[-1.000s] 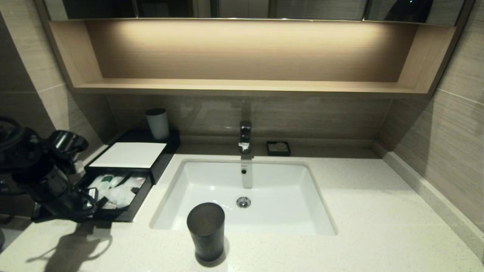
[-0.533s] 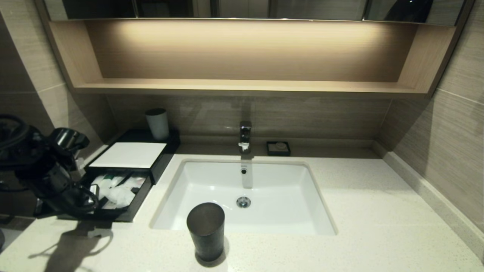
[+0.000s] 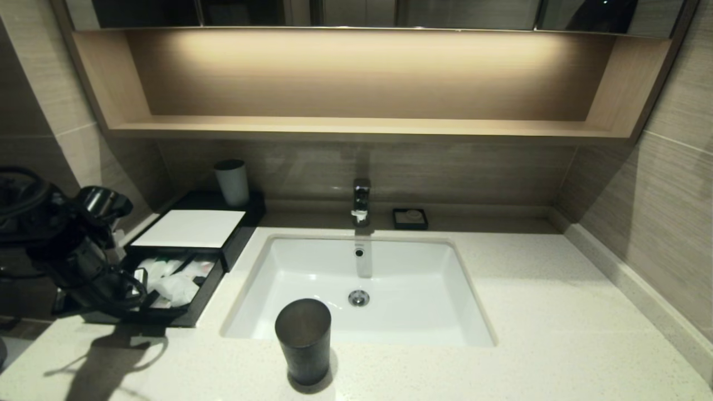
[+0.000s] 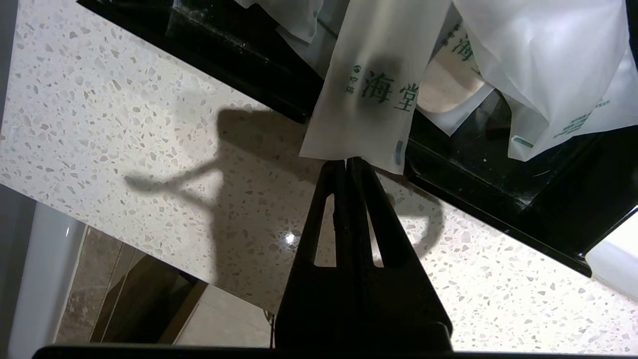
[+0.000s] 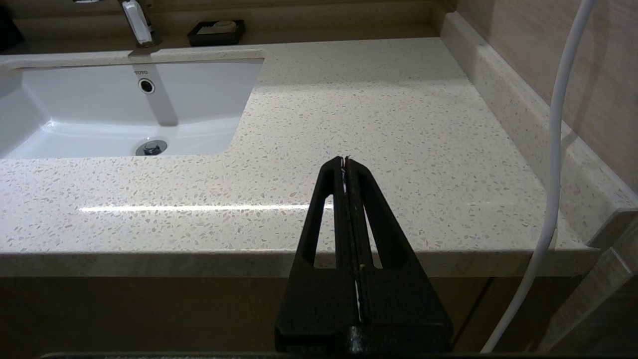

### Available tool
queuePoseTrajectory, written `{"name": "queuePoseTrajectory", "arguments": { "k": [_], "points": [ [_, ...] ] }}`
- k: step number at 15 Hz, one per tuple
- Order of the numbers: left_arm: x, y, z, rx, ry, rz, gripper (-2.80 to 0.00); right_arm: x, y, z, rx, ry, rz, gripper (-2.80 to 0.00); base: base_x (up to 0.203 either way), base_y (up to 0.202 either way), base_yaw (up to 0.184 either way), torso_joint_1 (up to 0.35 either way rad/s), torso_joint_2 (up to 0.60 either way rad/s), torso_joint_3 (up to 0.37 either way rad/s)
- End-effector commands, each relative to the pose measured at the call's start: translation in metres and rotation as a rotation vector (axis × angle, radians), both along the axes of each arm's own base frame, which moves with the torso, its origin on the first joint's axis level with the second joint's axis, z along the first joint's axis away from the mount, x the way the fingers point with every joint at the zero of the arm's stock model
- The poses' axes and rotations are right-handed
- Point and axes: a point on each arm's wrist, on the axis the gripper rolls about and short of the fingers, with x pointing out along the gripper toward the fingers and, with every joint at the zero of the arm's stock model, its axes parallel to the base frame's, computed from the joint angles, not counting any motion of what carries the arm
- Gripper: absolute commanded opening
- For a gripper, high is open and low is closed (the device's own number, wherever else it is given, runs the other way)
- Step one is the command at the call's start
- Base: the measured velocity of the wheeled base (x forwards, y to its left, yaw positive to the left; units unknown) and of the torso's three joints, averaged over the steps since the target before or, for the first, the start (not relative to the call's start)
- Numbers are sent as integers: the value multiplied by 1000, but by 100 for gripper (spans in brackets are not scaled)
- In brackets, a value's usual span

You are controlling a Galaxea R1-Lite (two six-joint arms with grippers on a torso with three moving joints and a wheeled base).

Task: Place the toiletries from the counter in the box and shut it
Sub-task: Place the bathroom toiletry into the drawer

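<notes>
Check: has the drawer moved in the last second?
No. The drawer front stayed in the same place; only the left arm moved a little.

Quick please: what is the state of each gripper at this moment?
Left gripper: closed, pinching the end of a toiletries packet over the box.
Right gripper: closed, holding nothing.

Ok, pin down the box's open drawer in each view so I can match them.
Head: the drawer sits lower left, packets inside, the left gripper at it.
Left wrist: its black front wall runs diagonally across the top.
Right wrist: not in it.
Shared landmark: the speckled counter.
</notes>
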Motion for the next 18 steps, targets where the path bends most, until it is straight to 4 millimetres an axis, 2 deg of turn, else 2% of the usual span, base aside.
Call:
{"name": "queuePoseTrajectory", "arguments": {
  "k": [1,12,18],
  "points": [
    [3,1,0,0,-1,3,-280,0,0,0,0,1,0,-280,0,0,0,0,0,0],
    [15,3,-6,-1,-18,14,-280,0,0,0,0,1,0,-280,0,0,0,0,0,0],
    [22,4,9,12,-79,39,-280,0,0,0,0,1,0,-280,0,0,0,0,0,0]
  ]
}}
